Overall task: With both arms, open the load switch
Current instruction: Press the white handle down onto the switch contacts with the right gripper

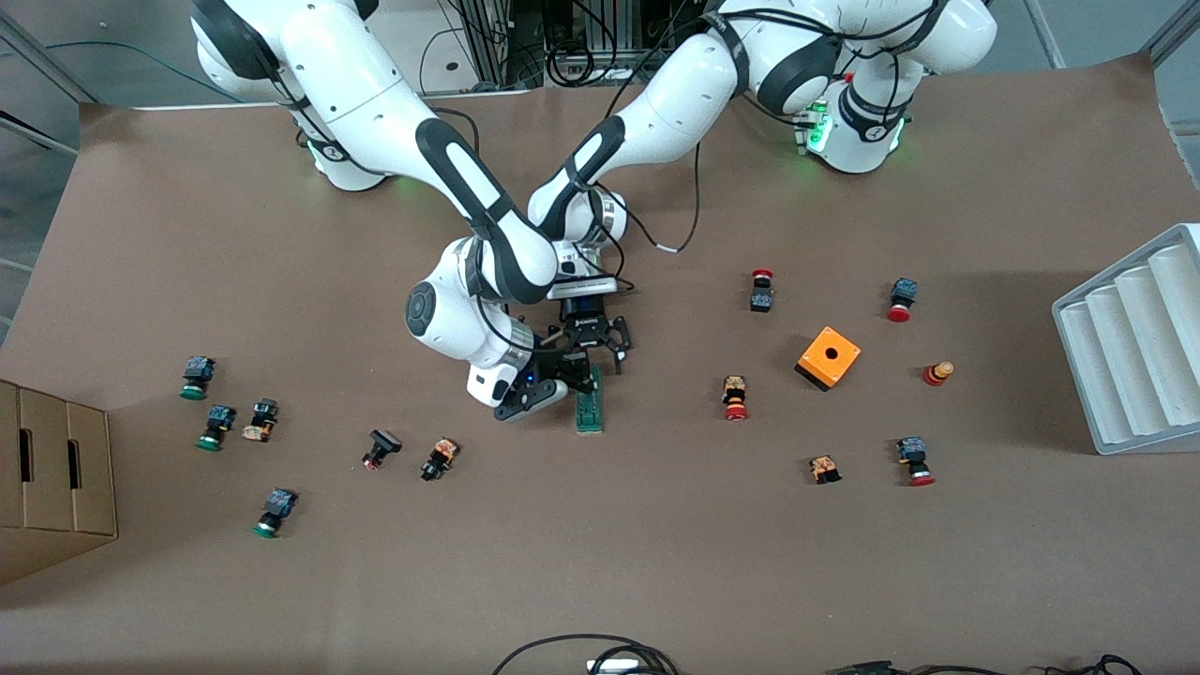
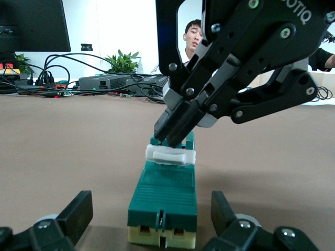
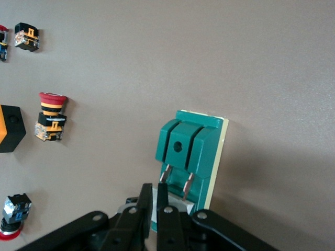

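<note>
The load switch [image 1: 590,411], a narrow dark-green block on a cream base, lies mid-table. My left gripper [image 1: 595,356] is low at the end of the switch that is farther from the front camera. It is open, and its fingers stand on either side of the switch [image 2: 165,191] without touching it. My right gripper [image 1: 583,380] comes in from the side and is shut. Its fingertips [image 2: 171,137] rest on the small white lever [image 2: 170,155]. In the right wrist view the shut gripper [image 3: 156,186] sits at the lever [image 3: 175,205], and two metal blades show on the switch [image 3: 191,144].
An orange box with a hole [image 1: 828,357] and several red-capped push buttons [image 1: 736,398] lie toward the left arm's end of the table. Green-capped and black buttons [image 1: 439,459] lie toward the right arm's end. A cardboard box [image 1: 56,478] and a white ribbed tray [image 1: 1134,347] stand at the table's ends.
</note>
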